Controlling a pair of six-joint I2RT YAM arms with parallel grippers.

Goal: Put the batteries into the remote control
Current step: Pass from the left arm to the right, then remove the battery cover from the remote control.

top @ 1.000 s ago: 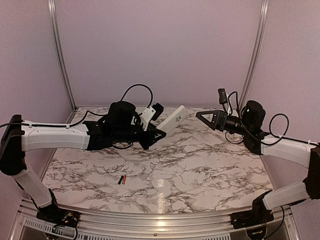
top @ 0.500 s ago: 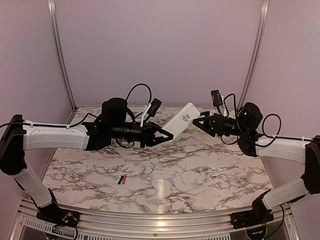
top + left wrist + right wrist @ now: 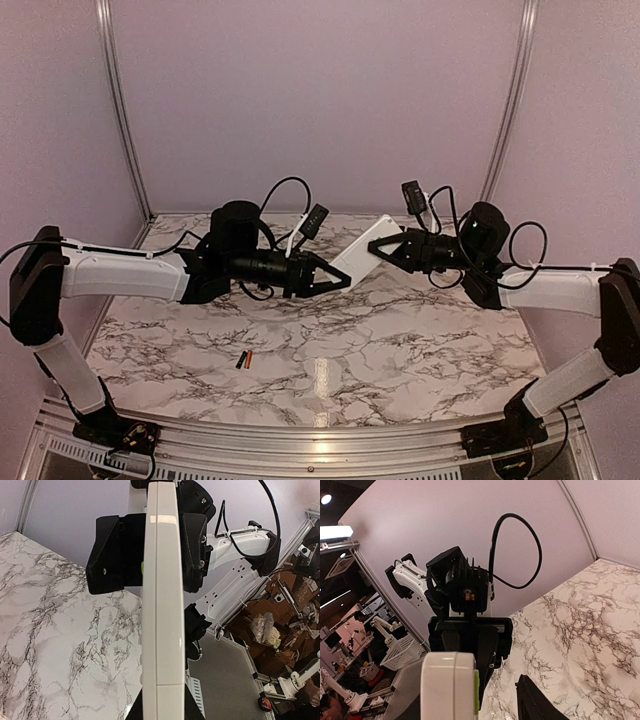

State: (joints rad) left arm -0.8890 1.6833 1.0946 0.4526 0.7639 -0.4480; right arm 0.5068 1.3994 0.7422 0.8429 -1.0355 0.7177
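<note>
While left jaws clamp remote control (image 3: 362,250) mid-frame, right jaws flank its far end, grip unclear, batteries (image 3: 244,359) lower left

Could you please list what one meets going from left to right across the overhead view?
batteries → left gripper → remote → right gripper
</note>
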